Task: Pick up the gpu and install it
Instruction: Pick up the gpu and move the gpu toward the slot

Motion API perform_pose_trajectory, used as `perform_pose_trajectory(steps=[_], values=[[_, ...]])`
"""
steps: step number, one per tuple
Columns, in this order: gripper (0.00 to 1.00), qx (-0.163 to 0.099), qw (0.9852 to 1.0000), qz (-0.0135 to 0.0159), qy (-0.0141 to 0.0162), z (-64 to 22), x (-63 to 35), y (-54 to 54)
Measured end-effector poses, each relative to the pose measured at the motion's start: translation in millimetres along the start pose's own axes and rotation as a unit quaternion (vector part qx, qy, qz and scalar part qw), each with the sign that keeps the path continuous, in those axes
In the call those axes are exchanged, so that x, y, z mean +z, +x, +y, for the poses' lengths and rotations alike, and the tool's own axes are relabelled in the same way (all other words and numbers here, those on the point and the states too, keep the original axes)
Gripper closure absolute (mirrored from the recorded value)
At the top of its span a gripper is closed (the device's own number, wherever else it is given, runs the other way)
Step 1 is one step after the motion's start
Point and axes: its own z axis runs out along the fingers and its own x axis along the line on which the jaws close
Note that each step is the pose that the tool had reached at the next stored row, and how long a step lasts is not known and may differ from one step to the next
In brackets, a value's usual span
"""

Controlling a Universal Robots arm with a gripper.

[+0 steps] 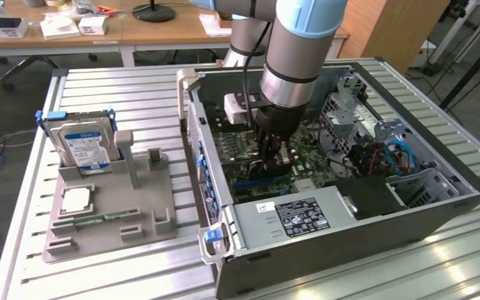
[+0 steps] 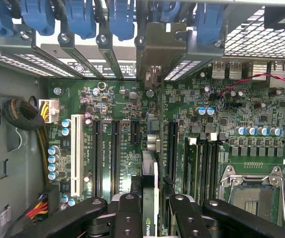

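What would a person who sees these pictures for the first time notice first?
The big grey-and-blue robot arm reaching down into the open dark metal computer case strikes first, in the middle of the exterior view. In the wrist view its black gripper holds the thin dark gpu card edge-on over the green motherboard. At the exterior view's left, a silver hard drive with a blue label stands upright in a grey holder.

My gripper point(image 2: 154, 210) has matt black fingers point(image 2: 128, 213); the gpu point(image 2: 149, 171) pinched between them looks dark and faintly glossy; the motherboard point(image 2: 127, 94) is matt green; the case point(image 1: 407, 228) is dull dark metal; the table point(image 1: 115, 94) is ribbed, shiny metal; the holder point(image 1: 132, 215) is matt grey plastic.
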Motion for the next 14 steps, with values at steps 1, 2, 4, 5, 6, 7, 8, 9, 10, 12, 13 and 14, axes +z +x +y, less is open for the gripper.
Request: perform_pose_trajectory(steps=[1,2,4,5,6,7,8,9,10,12,13,14], values=[[0.74,0.0,1.0,0.0,0.0,0.0,0.0,0.0],[0.74,0.0,1.0,0.0,0.0,0.0,0.1,0.0],[0.74,0.0,1.0,0.0,0.0,0.0,0.3,0.0],[0.74,0.0,1.0,0.0,0.0,0.0,0.5,0.0],[0.74,0.0,1.0,0.0,0.0,0.0,0.6,0.0],[0.74,0.0,1.0,0.0,0.0,0.0,0.5,0.0],[0.74,0.0,1.0,0.0,0.0,0.0,0.5,0.0],[0.74,0.0,1.0,0.0,0.0,0.0,0.6,0.0],[0.74,0.0,1.0,0.0,0.0,0.0,0.8,0.0],[0.74,0.0,1.0,-0.0001,0.0,0.0,0.9,0.0],[0.74,0.0,1.0,0.0,0.0,0.0,0.9,0.0],[0.74,0.0,1.0,0.0,0.0,0.0,1.0,0.0]])
